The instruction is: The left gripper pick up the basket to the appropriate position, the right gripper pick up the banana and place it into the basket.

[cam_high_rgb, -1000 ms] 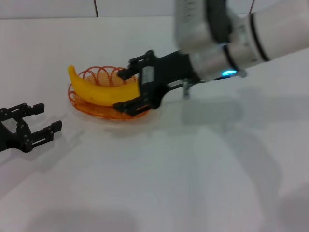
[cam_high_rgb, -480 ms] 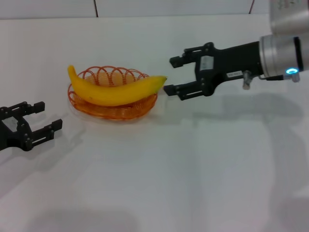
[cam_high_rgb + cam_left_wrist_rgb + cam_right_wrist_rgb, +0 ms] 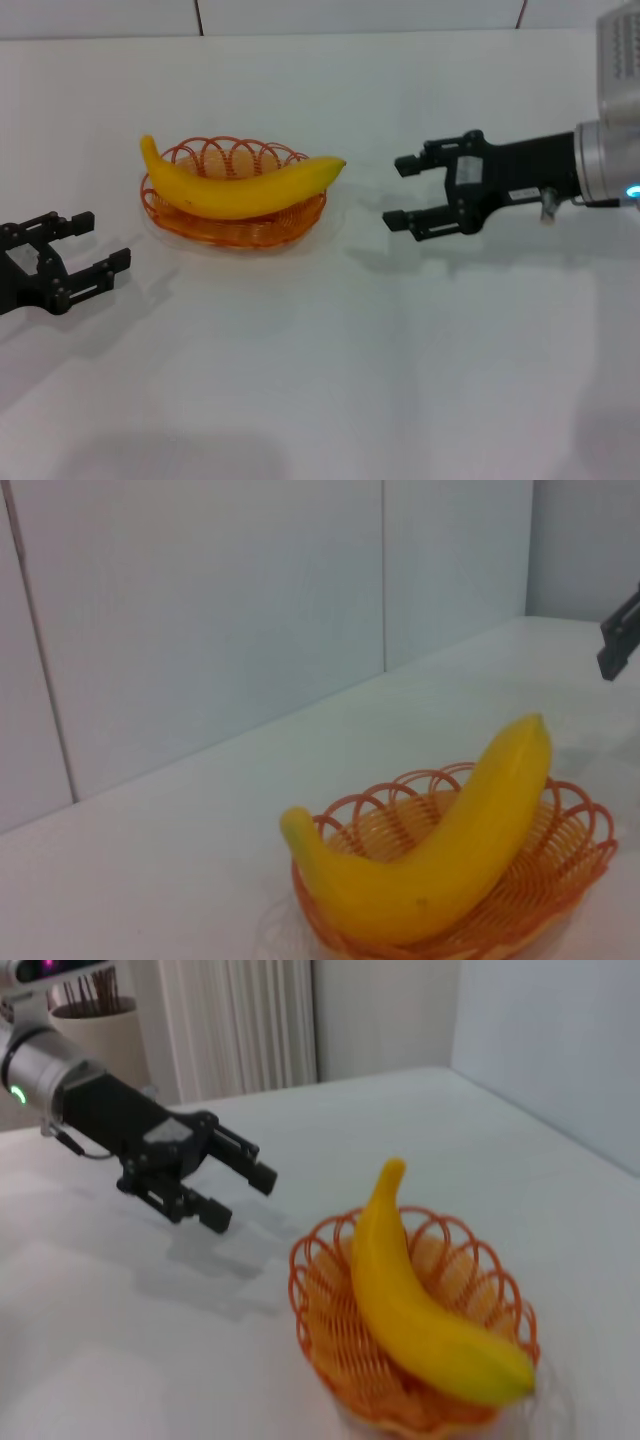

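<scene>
The yellow banana (image 3: 240, 188) lies across the orange wire basket (image 3: 200, 225) on the white table, left of centre in the head view, both tips over the rim. My right gripper (image 3: 398, 192) is open and empty, a hand's width to the right of the banana's tip. My left gripper (image 3: 100, 243) is open and empty, low at the left edge, near the basket's left side. The banana (image 3: 450, 850) and basket (image 3: 575, 855) show in the left wrist view. The right wrist view shows the banana (image 3: 410, 1310), the basket (image 3: 320, 1330) and my left gripper (image 3: 235, 1195) beyond them.
The white table (image 3: 350, 360) spreads out in front of and to the right of the basket. A white panelled wall (image 3: 250, 600) stands behind the table. A curtain and a pot with sticks (image 3: 95, 1005) show far off in the right wrist view.
My right gripper has moved away from the banana, which stays in the basket, and has drawn back to the right, open. The left gripper has not moved.
</scene>
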You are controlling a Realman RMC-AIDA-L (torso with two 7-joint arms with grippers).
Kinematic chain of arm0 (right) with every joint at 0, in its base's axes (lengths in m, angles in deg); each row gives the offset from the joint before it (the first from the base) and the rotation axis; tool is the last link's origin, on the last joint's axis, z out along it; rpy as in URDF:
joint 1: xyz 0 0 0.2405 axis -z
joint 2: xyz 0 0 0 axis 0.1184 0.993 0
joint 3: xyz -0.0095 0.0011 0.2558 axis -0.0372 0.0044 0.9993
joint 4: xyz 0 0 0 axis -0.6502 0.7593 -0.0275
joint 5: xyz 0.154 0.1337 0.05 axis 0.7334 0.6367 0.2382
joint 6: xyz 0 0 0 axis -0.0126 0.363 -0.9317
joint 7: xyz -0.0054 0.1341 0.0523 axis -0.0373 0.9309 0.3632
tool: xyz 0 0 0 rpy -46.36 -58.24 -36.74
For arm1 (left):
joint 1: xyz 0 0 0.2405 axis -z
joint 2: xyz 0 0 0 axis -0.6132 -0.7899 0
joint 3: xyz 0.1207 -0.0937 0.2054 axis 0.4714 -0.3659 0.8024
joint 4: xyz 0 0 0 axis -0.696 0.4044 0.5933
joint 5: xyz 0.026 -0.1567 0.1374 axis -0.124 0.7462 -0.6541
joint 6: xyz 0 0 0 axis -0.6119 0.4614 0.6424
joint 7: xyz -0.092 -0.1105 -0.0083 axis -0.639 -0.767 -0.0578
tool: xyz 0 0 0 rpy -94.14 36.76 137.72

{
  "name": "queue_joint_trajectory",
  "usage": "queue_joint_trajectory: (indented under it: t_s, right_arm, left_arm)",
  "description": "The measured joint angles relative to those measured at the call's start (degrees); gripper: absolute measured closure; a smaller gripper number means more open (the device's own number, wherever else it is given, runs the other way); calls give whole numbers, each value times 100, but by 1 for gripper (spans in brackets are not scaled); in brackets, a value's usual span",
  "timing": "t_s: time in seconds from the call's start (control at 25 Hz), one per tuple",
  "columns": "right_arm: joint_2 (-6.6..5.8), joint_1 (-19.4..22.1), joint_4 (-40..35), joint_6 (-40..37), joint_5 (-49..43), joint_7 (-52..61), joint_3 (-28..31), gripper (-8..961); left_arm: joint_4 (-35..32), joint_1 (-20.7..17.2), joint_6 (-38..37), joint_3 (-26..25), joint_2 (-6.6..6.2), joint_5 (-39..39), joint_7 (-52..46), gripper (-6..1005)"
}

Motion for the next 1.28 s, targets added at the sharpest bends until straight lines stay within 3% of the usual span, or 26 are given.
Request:
queue_joint_trajectory:
  t_s: [0.36, 1.28]
  right_arm:
    - [-93, 116, 200, 64, -5, -80, 8, 184]
    - [-82, 114, 282, 319, -107, -79, 50, 183]
  left_arm:
    - [50, 17, 0, -4, -1, 13, 61, 322]
    - [54, 17, 0, -2, 5, 13, 61, 322]
